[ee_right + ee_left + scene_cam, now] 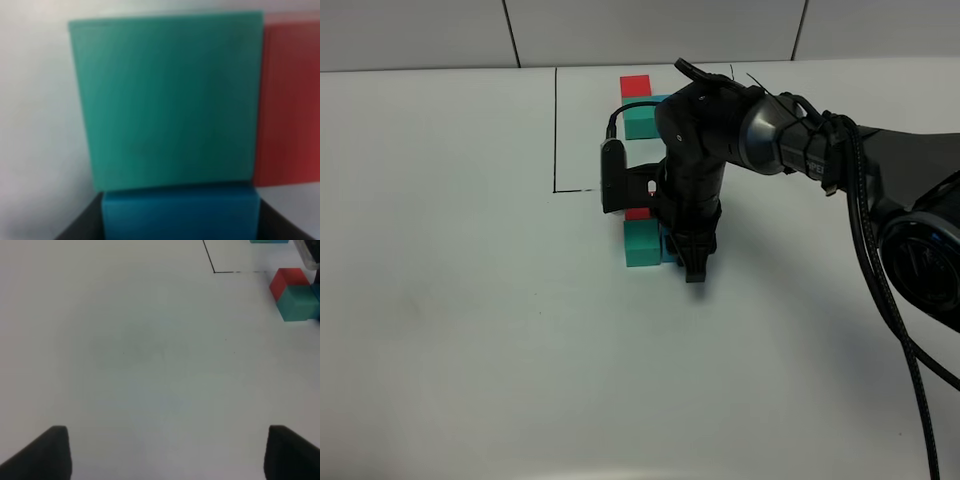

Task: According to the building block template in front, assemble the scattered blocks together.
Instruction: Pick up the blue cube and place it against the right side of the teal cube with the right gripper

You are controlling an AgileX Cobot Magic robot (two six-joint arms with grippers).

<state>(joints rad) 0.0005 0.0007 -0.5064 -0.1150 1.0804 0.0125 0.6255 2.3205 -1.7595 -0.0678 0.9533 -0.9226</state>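
Note:
The building block template sits at the back inside a thin black outline (555, 130): its red cube (635, 86) and teal-green cube (640, 122) show, and its blue cube is hidden behind my right arm. The scattered blocks lie together just outside the outline: a red cube (638, 213), a teal-green cube (642, 244) and a blue cube (667, 248). My right gripper (692, 262) points down with its fingers on either side of the blue cube (180, 212), which touches the teal-green cube (167, 100); the red cube (290, 100) adjoins that one. My left gripper (170, 455) is open and empty, well away from the blocks.
The white table (470, 330) stretches bare to the left and front. The right arm's body and cables (880, 200) cross the right side. In the left wrist view the outline corner (214, 271) and the red (289, 280) and teal-green (299, 302) cubes show.

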